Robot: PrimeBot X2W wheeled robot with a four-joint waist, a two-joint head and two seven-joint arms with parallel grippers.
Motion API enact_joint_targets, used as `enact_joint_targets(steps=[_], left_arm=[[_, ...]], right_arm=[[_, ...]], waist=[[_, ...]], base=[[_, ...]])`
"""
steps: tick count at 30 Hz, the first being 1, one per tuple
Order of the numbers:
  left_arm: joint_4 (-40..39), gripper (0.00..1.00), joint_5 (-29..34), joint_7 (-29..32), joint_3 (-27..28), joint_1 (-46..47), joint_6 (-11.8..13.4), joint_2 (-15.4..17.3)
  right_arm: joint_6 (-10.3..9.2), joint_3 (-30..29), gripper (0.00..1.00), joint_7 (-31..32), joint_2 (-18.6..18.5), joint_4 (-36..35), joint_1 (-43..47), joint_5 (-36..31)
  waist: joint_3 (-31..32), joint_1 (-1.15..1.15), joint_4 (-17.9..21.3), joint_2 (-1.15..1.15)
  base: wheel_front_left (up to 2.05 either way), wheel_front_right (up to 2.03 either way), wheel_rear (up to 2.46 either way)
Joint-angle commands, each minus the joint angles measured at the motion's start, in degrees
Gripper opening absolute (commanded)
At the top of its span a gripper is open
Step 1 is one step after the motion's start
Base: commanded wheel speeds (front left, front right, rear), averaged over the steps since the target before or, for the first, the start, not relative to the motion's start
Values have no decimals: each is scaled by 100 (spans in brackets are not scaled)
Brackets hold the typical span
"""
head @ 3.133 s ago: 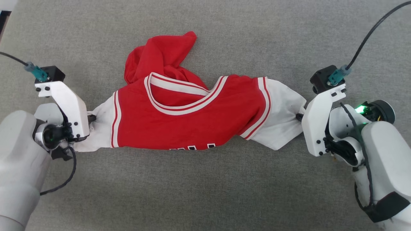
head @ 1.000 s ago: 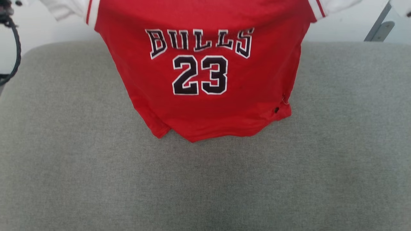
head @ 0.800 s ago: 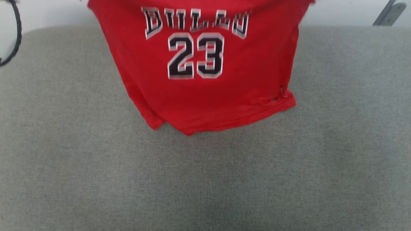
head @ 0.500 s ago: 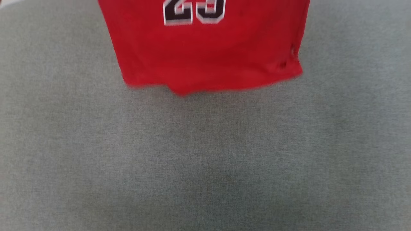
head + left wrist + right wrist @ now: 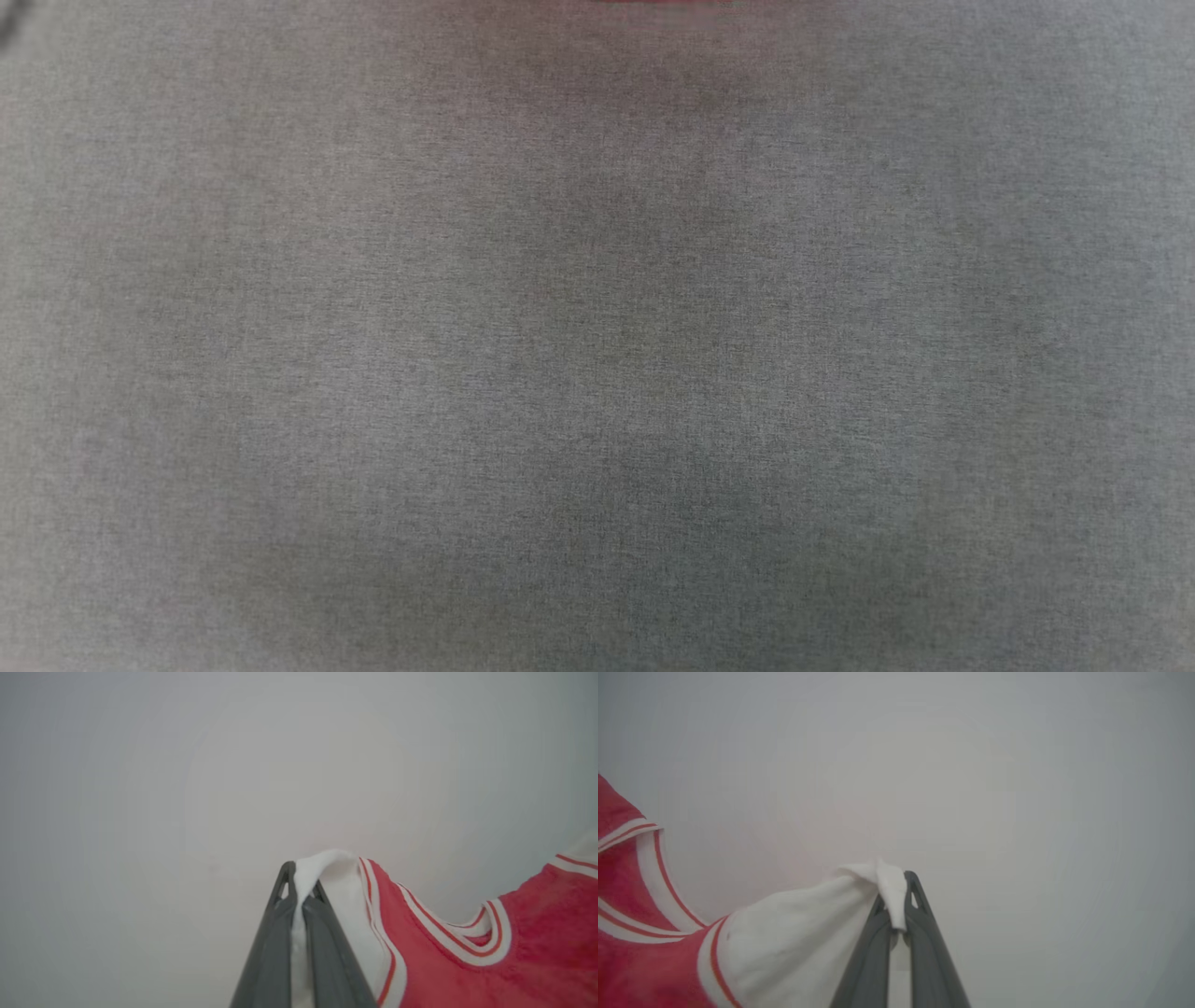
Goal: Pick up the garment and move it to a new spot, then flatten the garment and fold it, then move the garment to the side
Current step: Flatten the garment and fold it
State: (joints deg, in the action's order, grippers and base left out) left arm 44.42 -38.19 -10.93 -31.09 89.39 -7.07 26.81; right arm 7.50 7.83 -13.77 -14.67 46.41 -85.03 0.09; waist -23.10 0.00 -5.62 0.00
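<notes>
My left gripper (image 5: 301, 884) is pressed together on a fold of the left-hand sleeve (image 5: 345, 905), the white cloth bulging out over my fingertips. My right gripper (image 5: 896, 891) pinches the bunched edge of the right-hand sleeve (image 5: 794, 938) in the same way. Neither pair of jaws has any gap beyond the fabric it squeezes. Between them hangs the garment (image 5: 444, 970), carried in the air with a plain pale background behind it in both wrist views. Its striped collar (image 5: 467, 947) sags in a shallow curve between my two holds. I judge that I hold it by the sleeves on purpose: with the shoulders drawn apart, the red body drops under its own weight and opens out. That should let me lay it down wide and smooth at the new spot instead of in a heap. From my head, I look down on the grey cloth surface (image 5: 597, 373), and a thin blurred strip of red touches the very top edge of that view. I take that strip to be the lowest part of the shirt, hanging over the far side of the surface. As for writing, I can read none. The parts in sight are white sleeve, red-and-white trim and plain red cloth, with no brand mark, label or lettering among them.
</notes>
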Motion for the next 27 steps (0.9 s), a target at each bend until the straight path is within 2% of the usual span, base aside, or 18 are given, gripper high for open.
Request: enact_joint_targets(steps=[1,4,5,11,12,13,18,24,27], left_arm=[[105,0,-71,35,-148,-312,-28,8],[276,0,-325,183,-286,-737,-32,34],[346,0,-477,309,-392,-1024,-35,59],[526,0,-1060,947,-570,-1782,-38,144],[526,0,-1060,947,-570,-1782,-38,144],[487,0,-1208,1157,-625,-1973,-38,144],[285,0,-1547,1645,-731,-2520,-39,220],[-408,0,-2138,2151,-731,-3473,-39,531],[-878,0,-2363,2424,-721,-4026,31,807]], right_arm=[[-1,125,0,6,15,160,262,149],[-1,372,0,103,-5,282,613,444],[-1,579,0,264,6,296,912,724],[-1,1141,0,997,-131,-83,1847,1659],[-1,1141,0,997,-131,-83,1847,1659],[-1,1388,0,1234,-181,-395,2165,1943],[-2,1604,0,1665,-505,-1070,2867,2474],[-2,1819,0,2258,-946,-2206,3988,3047],[-1,1790,0,2525,-1144,-2736,4543,3239]], waist=[[11,0,-18,0],[51,0,-26,0],[85,0,-11,0],[270,0,47,0],[270,0,47,0],[357,0,60,0],[550,0,76,0],[828,0,129,0],[946,0,141,0]], base=[[0,0,0],[0,0,0],[0,0,0],[0,0,0],[0,0,0],[0,0,0],[0,0,0],[0,0,0],[0,0,0]])
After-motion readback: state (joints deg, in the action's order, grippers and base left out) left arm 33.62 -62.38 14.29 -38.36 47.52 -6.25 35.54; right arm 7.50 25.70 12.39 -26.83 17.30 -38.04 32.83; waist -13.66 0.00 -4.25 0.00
